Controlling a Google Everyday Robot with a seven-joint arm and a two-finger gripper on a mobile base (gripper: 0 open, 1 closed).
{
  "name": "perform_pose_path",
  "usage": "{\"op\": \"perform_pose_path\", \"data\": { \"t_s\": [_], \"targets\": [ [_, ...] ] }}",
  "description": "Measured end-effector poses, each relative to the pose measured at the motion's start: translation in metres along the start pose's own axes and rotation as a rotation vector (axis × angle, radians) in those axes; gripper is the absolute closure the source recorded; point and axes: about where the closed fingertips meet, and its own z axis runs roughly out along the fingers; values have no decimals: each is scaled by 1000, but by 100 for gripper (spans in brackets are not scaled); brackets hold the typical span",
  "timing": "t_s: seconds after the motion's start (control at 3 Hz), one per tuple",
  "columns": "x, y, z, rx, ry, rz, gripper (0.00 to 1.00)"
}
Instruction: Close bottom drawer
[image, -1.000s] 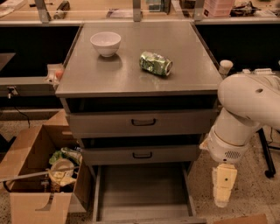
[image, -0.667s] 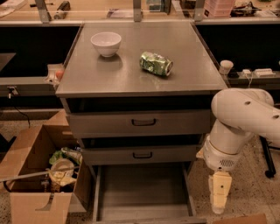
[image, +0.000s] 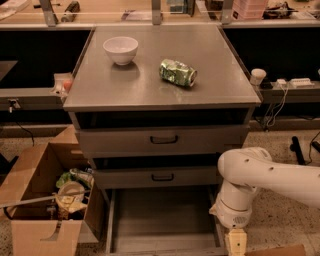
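Observation:
The bottom drawer (image: 162, 220) of the grey metal cabinet is pulled far out toward me, its flat grey tray bare. Its front panel and handle lie at or below the frame's lower edge and do not show. My white arm comes in from the right. The gripper (image: 236, 244) hangs at the drawer's front right corner, just outside the right rail, cut off by the bottom edge. Above it, the middle drawer (image: 162, 176) and the top drawer (image: 164, 140) with their black handles stand slightly out.
A white bowl (image: 120, 49) and a crushed green can (image: 178, 72) lie on the cabinet top (image: 160, 92). An open cardboard box (image: 42, 200) of trash stands at the left of the drawer. Cables and a power strip (image: 295, 82) are at the right.
My arm has swung left and down toward the drawer's front right corner. The gripper has dropped lower and is now partly out of frame. The drawer has not moved.

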Motion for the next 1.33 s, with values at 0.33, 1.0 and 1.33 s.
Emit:
{"op": "perform_pose_path", "data": {
  "t_s": [0.33, 1.0, 1.33],
  "targets": [
    [-1, -5, 16, 9, -8, -6, 0],
    [-19, -53, 145, 14, -79, -109, 0],
    [-22, -49, 166, -14, -98, -108, 0]
  ]
}}
